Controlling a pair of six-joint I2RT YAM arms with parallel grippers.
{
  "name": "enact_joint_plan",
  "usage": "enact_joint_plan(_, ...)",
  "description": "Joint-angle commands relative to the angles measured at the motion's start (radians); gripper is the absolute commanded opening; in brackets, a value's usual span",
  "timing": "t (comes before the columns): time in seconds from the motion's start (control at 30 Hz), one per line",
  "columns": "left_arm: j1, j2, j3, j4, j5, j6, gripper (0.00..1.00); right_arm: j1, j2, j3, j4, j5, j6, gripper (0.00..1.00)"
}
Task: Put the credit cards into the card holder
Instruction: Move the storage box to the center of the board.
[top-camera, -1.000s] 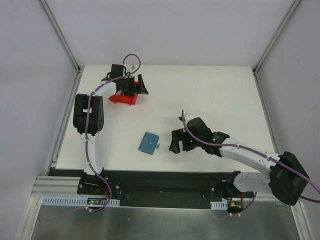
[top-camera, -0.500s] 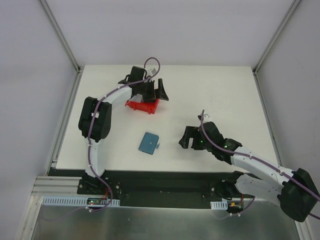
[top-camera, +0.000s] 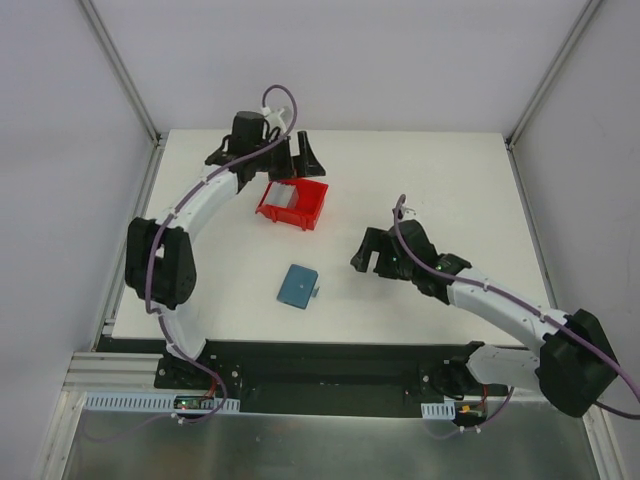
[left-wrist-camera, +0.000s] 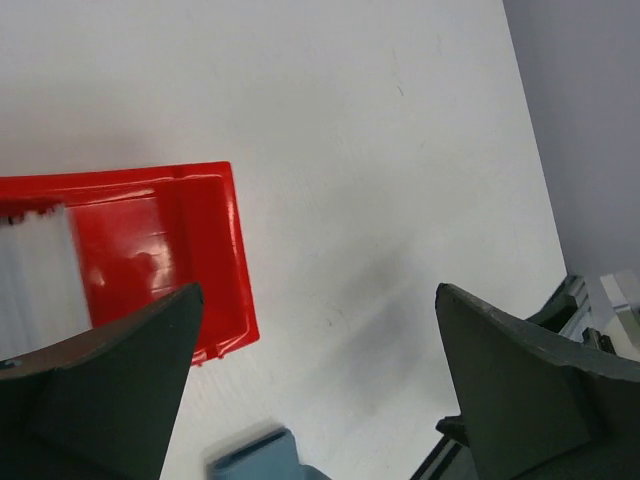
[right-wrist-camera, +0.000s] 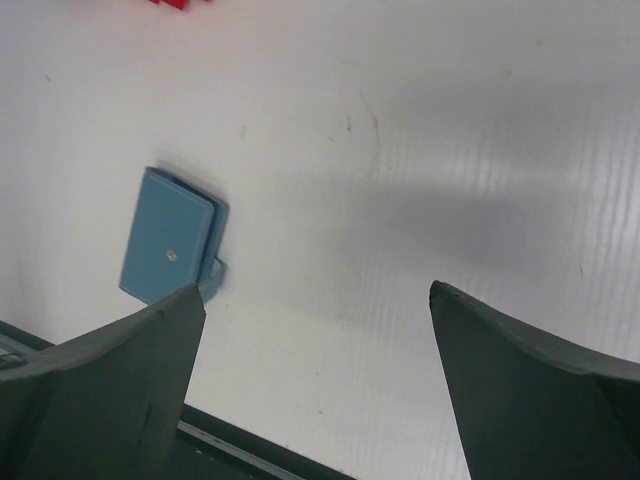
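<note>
Nearest to me, at about 7 o'clock from the middle of the counter, the wallet lies flat and closed. Its snap side is up and a small tab sticks out on the 4 o'clock side. I judge it soft and very light, so it will slide on the smooth counter if I push it from one side only. To open it I would hold one edge down and lift the flap by the free edge near the tab.

At 2 o'clock from the wallet, well apart from it, the right fingers hang over bare counter, spread wide and holding nothing. The right wrist view shows the wallet at its lower left, outside the gap between them.

Farther away, at 12 o'clock from the wallet, stands the red bin. The cards are inside it, a pale stack in the part toward 10 o'clock; I cannot tell how many there are. I expect they are thin, stiff, light and slippery. Lying flat they give little to grip, so I would take one by its short edge, or tip it against the bin wall first.

Just past the bin, at 12 o'clock from it, the left fingers are also spread wide and empty, not touching the bin as far as I can see.
</note>
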Motion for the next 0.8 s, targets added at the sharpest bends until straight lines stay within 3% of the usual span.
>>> enact_joint_plan(0.0,0.057,-0.186,-0.120,-0.010,-0.158,0.027,0.99,-0.027,0.113,0.169,0.037,-0.044,0.016,0.97)
enact_joint_plan(0.23,0.069,-0.458,-0.425,-0.008,-0.381,-0.002,0.99,-0.055,0.429,0.491,-0.031,-0.109,-0.016,0.98)
enact_joint_plan(0.53,0.069,-0.779,-0.740,-0.007,-0.445,-0.045,0.99,-0.072,0.750,0.863,-0.147,-0.129,-0.080,0.99)
enact_joint_plan(0.77,0.069,-0.993,-0.887,-0.013,-0.419,-0.082,0.99,-0.081,0.891,1.044,-0.261,-0.051,-0.131,1.00)
